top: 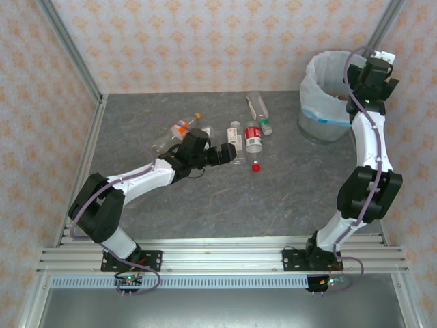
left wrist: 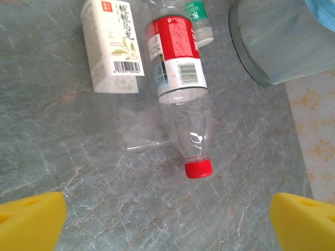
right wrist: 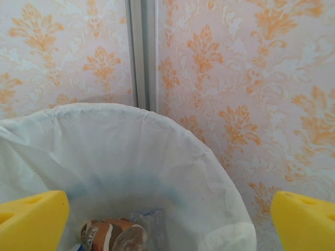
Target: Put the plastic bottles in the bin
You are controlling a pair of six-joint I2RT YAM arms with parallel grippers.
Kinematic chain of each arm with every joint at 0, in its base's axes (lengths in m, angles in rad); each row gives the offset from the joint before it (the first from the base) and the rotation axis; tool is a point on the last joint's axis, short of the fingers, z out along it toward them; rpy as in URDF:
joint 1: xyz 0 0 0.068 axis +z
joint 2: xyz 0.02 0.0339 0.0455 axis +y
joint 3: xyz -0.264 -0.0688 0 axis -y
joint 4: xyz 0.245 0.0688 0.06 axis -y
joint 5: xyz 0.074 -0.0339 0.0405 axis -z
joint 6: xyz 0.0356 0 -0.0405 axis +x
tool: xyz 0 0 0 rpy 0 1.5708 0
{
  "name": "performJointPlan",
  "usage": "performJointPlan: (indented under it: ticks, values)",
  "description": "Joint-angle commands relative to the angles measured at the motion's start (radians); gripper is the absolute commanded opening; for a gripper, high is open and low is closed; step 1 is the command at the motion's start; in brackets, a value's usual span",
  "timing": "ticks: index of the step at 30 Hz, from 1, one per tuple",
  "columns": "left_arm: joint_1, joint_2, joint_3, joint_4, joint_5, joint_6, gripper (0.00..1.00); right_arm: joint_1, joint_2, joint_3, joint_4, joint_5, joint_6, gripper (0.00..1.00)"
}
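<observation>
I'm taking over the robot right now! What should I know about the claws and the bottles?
Claws: the left claw is open and empty, over the table, facing the red-label bottle with the white-label bottle beside it. The right claw is open and empty above the bin.
Done: a brown-label bottle lies in the bin.
Left: about six bottles on the table need to go in. The red-label bottle looks like the likely next pick.
</observation>
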Motion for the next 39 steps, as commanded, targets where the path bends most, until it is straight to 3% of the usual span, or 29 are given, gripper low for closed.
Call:
performJointPlan:
  ticks: [1,9,19,23,29,33,37,39]
  values:
    - [-0.004,-0.073,-0.021,-0.020,-0.086,0.033,1.00,-0.003,-0.100,-0.059,0.044,-0.050,0.054,0.99]
    - [-0.004,-0.174,-0.069,-0.078,-0.302,0.035,1.00,0.016,-0.292,-0.233,0.058,-0.195,0.178,0.99]
    - [0.013,-0.223,-0.054,-0.210,-0.485,0.044,1.00,0.146,-0.462,-0.417,0.021,-0.414,0.231,0.99]
    - [0.039,-0.227,-0.029,-0.273,-0.500,0.070,1.00,0.195,-0.502,-0.474,0.010,-0.492,0.231,0.99]
    - [0.142,-0.244,0.039,-0.429,-0.494,0.242,1.00,0.282,-0.589,-0.509,-0.079,-0.556,0.126,0.99]
    - [0.226,-0.253,0.074,-0.504,-0.424,0.323,1.00,0.333,-0.617,-0.559,-0.072,-0.588,0.112,0.99]
    - [0.308,-0.234,0.117,-0.570,-0.259,0.389,1.00,0.372,-0.623,-0.608,-0.060,-0.676,0.109,0.99]
    - [0.323,-0.225,0.143,-0.604,-0.246,0.427,1.00,0.395,-0.624,-0.637,-0.039,-0.679,0.119,0.99]
